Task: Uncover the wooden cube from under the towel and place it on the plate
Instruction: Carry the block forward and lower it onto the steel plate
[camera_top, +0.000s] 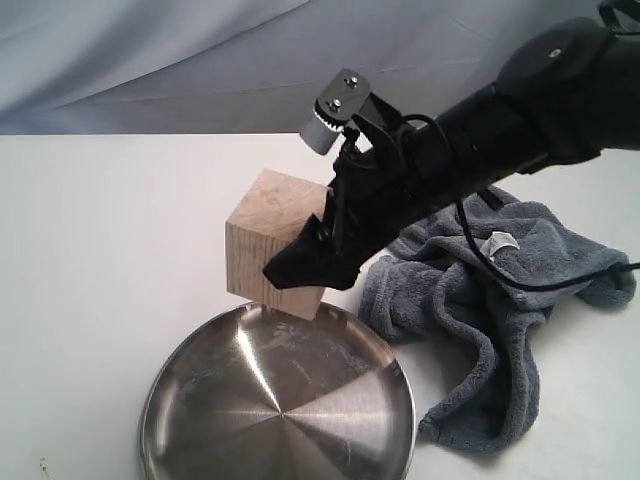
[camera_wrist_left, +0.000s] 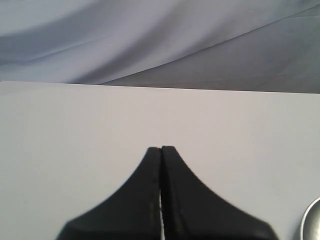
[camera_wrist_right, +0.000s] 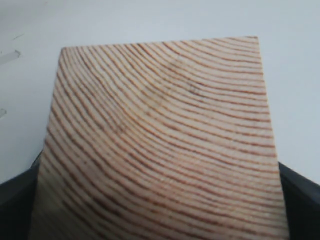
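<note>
The pale wooden cube (camera_top: 268, 232) hangs tilted just above the far rim of the shiny steel plate (camera_top: 200, 420), held by my right gripper (camera_top: 305, 262), which is shut on it. Its grained face (camera_wrist_right: 160, 145) fills the right wrist view, with a black finger (camera_wrist_right: 300, 195) at either side. The dark grey towel (camera_top: 500, 300) lies crumpled on the table to the right of the plate, its white tag (camera_top: 497, 243) showing. My left gripper (camera_wrist_left: 161, 150) is shut on nothing above bare white table; it is out of the exterior view.
A white tabletop (camera_top: 100, 250) stretches left of the cube and plate. A pale blue-grey cloth backdrop (camera_top: 200, 60) hangs behind the table. The plate's edge (camera_wrist_left: 312, 225) peeks into the left wrist view.
</note>
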